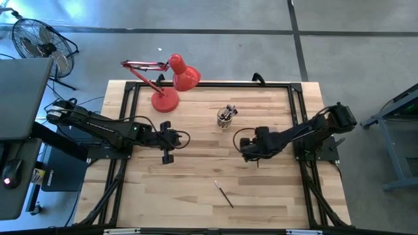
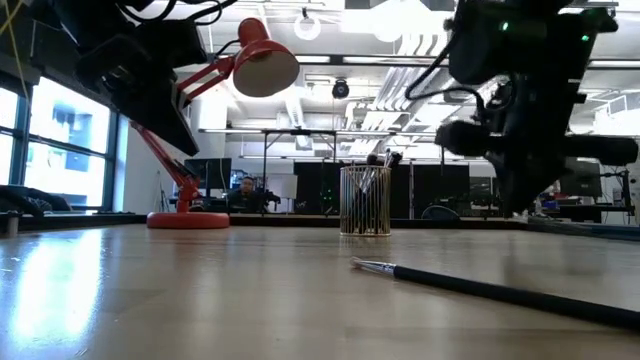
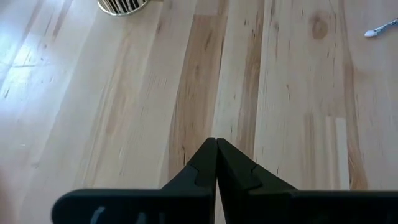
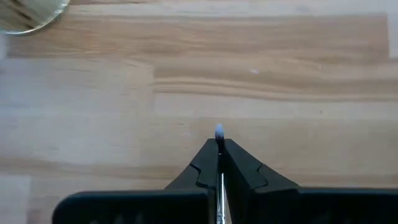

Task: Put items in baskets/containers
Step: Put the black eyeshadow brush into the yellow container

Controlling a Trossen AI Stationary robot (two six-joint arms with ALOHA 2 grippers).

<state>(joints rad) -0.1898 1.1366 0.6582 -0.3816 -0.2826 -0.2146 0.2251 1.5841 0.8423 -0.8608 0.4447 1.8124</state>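
The right gripper [image 4: 218, 144], pinching a thin brush [image 4: 219, 132], hovers beside the gold wire cup [image 1: 226, 118], mid-carry; next it must tip the brush in. Another brush [image 1: 224, 194] lies well apart from the cup. The left gripper [image 3: 216, 147] waits, pressed together.

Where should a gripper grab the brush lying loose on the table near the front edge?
Grip the loose brush mid-handle, coming straight down with fingers across its length. It lies flat and thin on the bare table, nothing beside it, so probably only a top pinch works.
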